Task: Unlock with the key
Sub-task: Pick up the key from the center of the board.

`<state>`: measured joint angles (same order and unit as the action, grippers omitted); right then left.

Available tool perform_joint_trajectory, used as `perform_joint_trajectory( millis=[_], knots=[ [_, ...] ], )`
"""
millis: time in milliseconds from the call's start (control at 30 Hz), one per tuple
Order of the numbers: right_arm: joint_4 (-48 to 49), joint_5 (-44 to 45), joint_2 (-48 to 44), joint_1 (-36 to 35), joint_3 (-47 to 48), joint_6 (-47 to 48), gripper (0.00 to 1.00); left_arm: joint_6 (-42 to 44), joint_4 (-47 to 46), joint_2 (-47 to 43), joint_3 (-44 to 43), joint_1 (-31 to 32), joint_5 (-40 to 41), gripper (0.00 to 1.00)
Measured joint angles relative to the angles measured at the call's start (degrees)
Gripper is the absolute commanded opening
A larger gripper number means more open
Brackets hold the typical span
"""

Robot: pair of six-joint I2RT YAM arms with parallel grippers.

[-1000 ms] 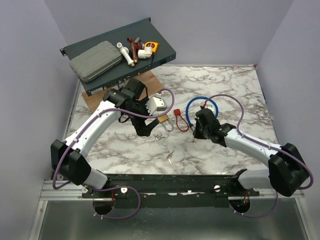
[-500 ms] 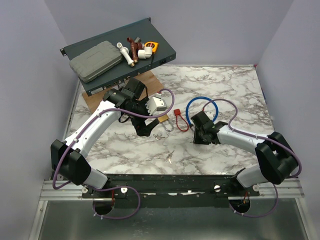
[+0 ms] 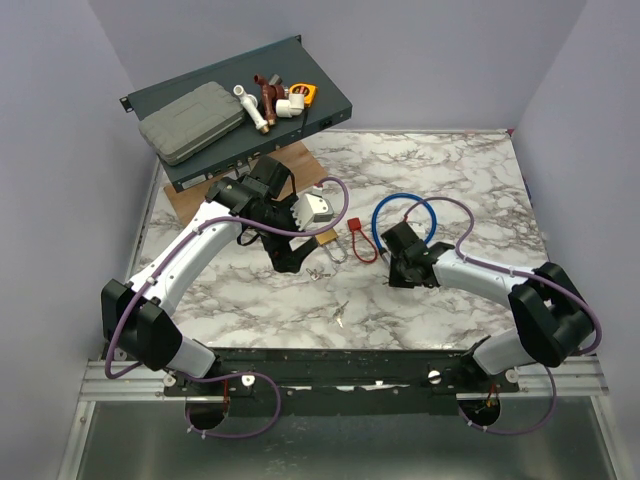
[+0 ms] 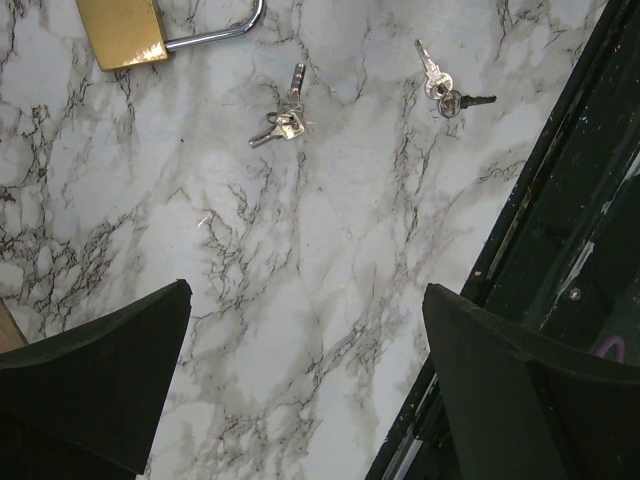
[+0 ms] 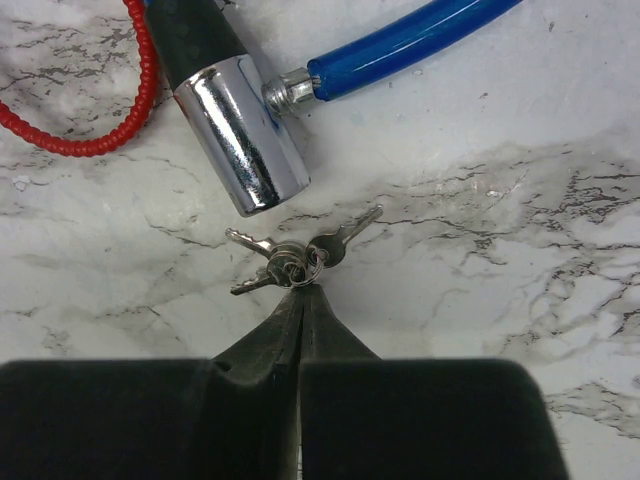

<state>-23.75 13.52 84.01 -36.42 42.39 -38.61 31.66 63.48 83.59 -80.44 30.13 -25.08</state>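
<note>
A small bunch of silver keys (image 5: 290, 262) on a ring lies on the marble just below the chrome end (image 5: 243, 142) of a blue cable lock. My right gripper (image 5: 303, 289) is shut, its tips pinched at the lower edge of that ring; in the top view it (image 3: 396, 276) points down beside the blue loop. The brass padlock (image 4: 120, 35) lies near my left gripper (image 4: 306, 292), which hangs open above bare marble with nothing between its fingers. Two more key bunches (image 4: 283, 121) (image 4: 445, 92) lie beyond it.
A red cable lock (image 3: 362, 243) and the blue cable loop (image 3: 405, 212) lie mid-table. A dark rack panel (image 3: 330, 100) at the back left carries a grey case (image 3: 190, 122) and pipe fittings. The table's black front rail (image 4: 560, 200) runs near the left gripper.
My right arm swung in and lowered toward the keys by the blue lock; its jaws opened briefly, then closed at the key ring. The left arm has not moved.
</note>
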Motion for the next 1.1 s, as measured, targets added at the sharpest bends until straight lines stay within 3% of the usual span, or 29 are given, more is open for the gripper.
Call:
perform_joint_trajectory(
  millis=[200, 300, 400, 1100],
  knots=[
    [-0.13, 0.20, 0.00, 0.00, 0.74, 0.59, 0.01, 0.00, 0.02, -0.13, 0.00, 0.00, 0.00, 0.98],
    [-0.37, 0.20, 0.00, 0.00, 1.29, 0.87, 0.26, 0.02, 0.02, -0.28, 0.11, 0.00, 0.02, 0.99],
    [-0.44, 0.33, 0.00, 0.00, 1.95, 1.18, 0.37, 0.04, 0.07, -0.61, 0.44, 0.00, 0.07, 0.98],
    [-0.31, 2.16, 4.17, 0.00, 4.98, 1.07, 0.28, 0.02, -0.07, -0.92, 2.54, 0.00, 0.07, 0.99]
  ],
)
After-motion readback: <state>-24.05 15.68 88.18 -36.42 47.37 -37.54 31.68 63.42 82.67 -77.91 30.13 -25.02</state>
